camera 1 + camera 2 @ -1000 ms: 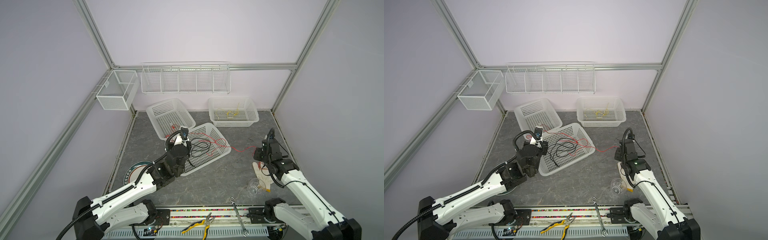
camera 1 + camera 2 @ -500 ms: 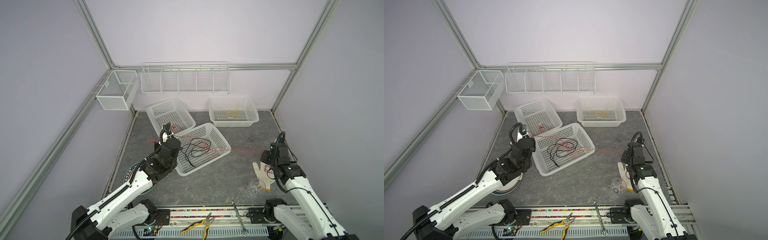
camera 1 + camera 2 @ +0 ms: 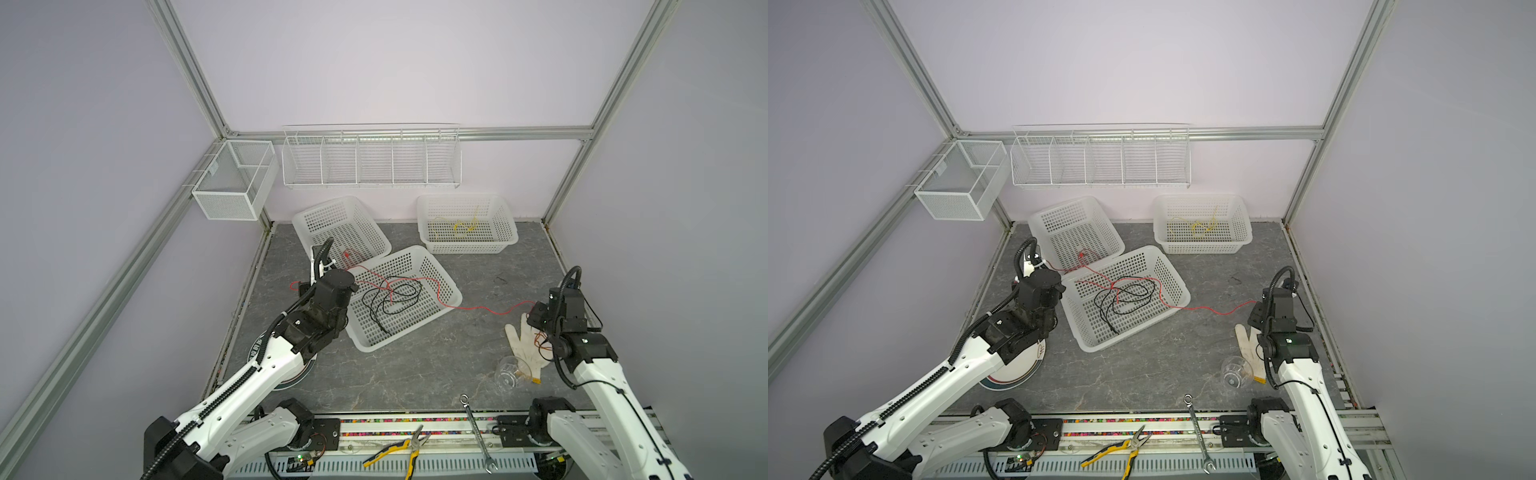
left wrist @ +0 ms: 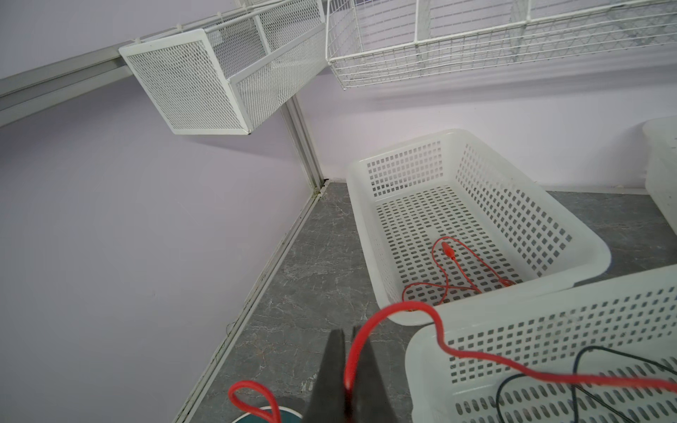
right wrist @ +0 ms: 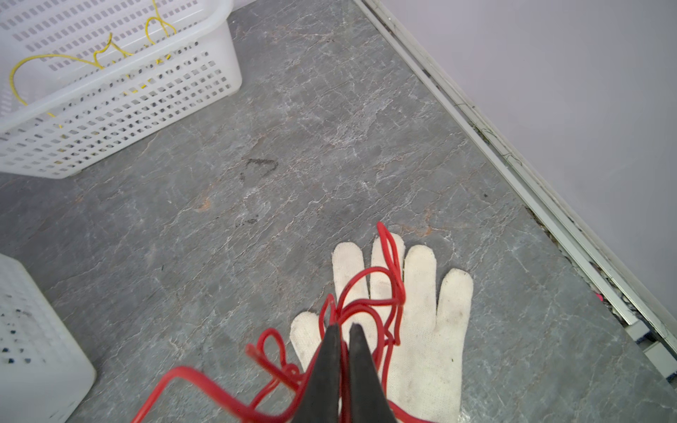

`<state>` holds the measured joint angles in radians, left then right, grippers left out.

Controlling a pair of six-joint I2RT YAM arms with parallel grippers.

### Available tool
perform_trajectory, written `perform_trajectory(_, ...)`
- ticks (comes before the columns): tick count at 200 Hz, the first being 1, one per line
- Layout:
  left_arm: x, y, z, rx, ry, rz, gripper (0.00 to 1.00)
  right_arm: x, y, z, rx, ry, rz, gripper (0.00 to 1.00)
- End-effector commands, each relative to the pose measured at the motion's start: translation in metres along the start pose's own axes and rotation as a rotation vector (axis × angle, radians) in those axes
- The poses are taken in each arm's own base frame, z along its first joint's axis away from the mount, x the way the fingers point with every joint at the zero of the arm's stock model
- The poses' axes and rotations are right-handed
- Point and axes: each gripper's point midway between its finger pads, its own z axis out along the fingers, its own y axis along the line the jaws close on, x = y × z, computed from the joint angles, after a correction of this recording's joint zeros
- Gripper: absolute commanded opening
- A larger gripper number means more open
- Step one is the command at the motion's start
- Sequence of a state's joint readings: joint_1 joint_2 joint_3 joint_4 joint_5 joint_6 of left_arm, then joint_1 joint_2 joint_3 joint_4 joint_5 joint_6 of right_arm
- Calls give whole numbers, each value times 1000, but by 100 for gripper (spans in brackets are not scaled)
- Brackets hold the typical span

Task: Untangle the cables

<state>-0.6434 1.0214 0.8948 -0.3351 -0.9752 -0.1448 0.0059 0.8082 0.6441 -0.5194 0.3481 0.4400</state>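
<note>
step: red cable (image 3: 482, 308) spans both tools, crossing black cable (image 3: 392, 299)
left tool (image 4: 348, 334): clamped on red cable
right tool (image 5: 342, 328): clamped on red cable
next: probably a wider spread

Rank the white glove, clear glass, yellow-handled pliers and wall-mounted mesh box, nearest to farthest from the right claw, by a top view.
From the right claw:
1. white glove, just beneath it.
2. clear glass, nearer the front.
3. yellow-handled pliers, on the front rail.
4. mesh box, on the far-left wall.
</note>
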Motion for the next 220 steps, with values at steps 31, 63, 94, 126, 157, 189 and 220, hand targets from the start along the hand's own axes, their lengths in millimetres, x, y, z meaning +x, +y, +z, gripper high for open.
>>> perform_trajectory(31,-3,42,18,-109,40,-90,0,-1,-29,10,46,-3,147,6)
perform_trajectory(63,3,54,30,-161,70,-84,0,-3,-31,12,40,-1,163,6)
perform_trajectory(94,9,65,41,-211,117,-87,0,-8,-38,7,65,-21,167,6)
perform_trajectory(126,1,40,48,-72,64,-120,0,-12,-19,7,-38,-10,159,6)
perform_trajectory(157,-12,26,52,0,8,-157,0,-10,-6,10,-102,12,144,6)
perform_trajectory(189,-29,7,71,13,-6,-120,0,-10,6,3,-159,1,111,6)
perform_trajectory(220,-39,-22,103,17,6,-70,0,-4,25,-5,-247,20,68,7)
